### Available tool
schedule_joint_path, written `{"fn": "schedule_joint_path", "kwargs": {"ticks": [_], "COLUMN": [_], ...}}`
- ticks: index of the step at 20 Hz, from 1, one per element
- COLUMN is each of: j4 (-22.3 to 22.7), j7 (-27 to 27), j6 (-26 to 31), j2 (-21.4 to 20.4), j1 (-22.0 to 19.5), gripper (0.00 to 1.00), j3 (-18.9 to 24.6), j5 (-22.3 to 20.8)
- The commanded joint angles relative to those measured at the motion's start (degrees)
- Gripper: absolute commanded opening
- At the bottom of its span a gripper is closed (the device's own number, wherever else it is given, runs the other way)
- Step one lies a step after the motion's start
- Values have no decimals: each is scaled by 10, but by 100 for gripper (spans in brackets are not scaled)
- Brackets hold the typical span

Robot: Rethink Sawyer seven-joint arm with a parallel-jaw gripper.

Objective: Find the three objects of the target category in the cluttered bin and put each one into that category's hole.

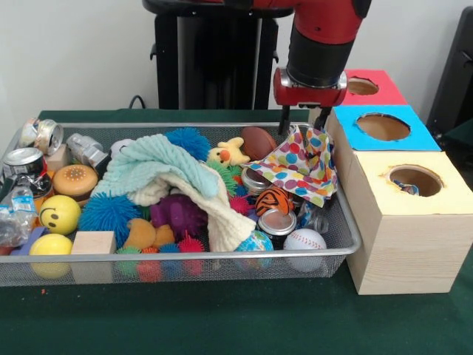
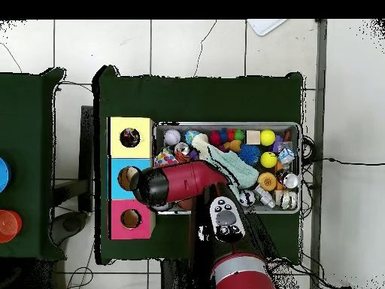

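My gripper [image 1: 318,127] is shut on a white polka-dot cloth [image 1: 299,166] at the bin's right end. The cloth hangs from the gripper, and its lower part still drapes over the toys. It also shows in the overhead view [image 2: 164,159], beside the arm's end, which covers the gripper there. The wire-mesh bin [image 1: 222,260] [image 2: 225,125] is full of clutter. The yellow-topped box's hole [image 1: 415,180] [image 2: 130,138] is to the right of the bin. A scrap of dotted fabric [image 1: 405,187] shows inside it. I see no other dotted cloth.
A blue-topped box [image 1: 414,137] and a red-topped box [image 1: 384,92] stand behind the yellow one. Mint-green and cream towels [image 1: 159,166] lie over the bin's middle. Balls, cans, a wooden block [image 1: 93,242] and spiky toys fill the rest.
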Motion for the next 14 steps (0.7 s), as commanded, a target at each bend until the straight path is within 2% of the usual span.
{"fn": "schedule_joint_path", "kwargs": {"ticks": [1,6,11,12,14], "j4": [-96,-111,-122,-122,-125], "j7": [1,22,27,29,32], "j6": [-29,-88,-103,-110,-114], "j2": [69,113,135,136,139], "j1": [-4,3,8,11,12], "gripper": [100,100,100,0,0], "j3": [13,1,-5,-9,-11], "j5": [-38,-56,-64,-63,-63]}}
